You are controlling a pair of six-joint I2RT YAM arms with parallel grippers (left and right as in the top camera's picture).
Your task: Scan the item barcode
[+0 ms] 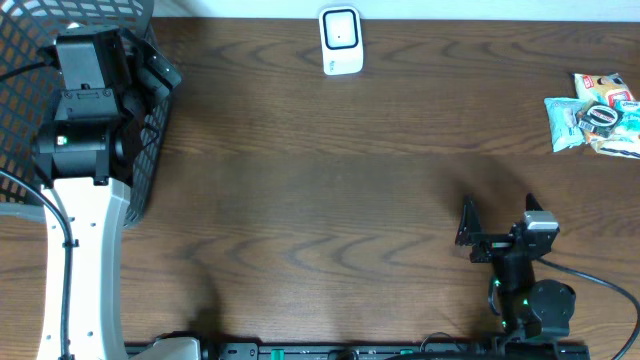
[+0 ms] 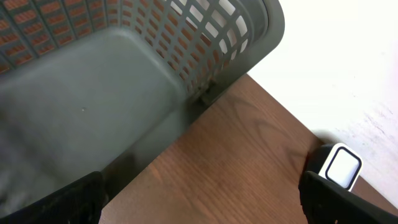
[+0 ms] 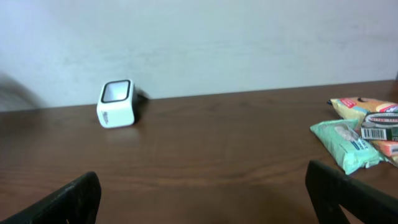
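Jaws wide and empty, your right gripper (image 3: 202, 196) hovered low over the surface (image 3: 217, 155), with the snack packets (image 3: 357, 134), one showing a barcode, lying ahead to its right and the white scanner (image 3: 116, 103) ahead to its left. Your left gripper (image 2: 202, 202), likewise released, hung over the grey basket (image 2: 217, 37), its rim just ahead.

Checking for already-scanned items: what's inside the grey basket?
Only bare grey floor shows inside the basket from the left wrist; the rest is cropped, and overhead the left arm covers it.

grey mesh basket (image 1: 148, 140), white scanner (image 1: 340, 41), green packet (image 3: 345, 146)
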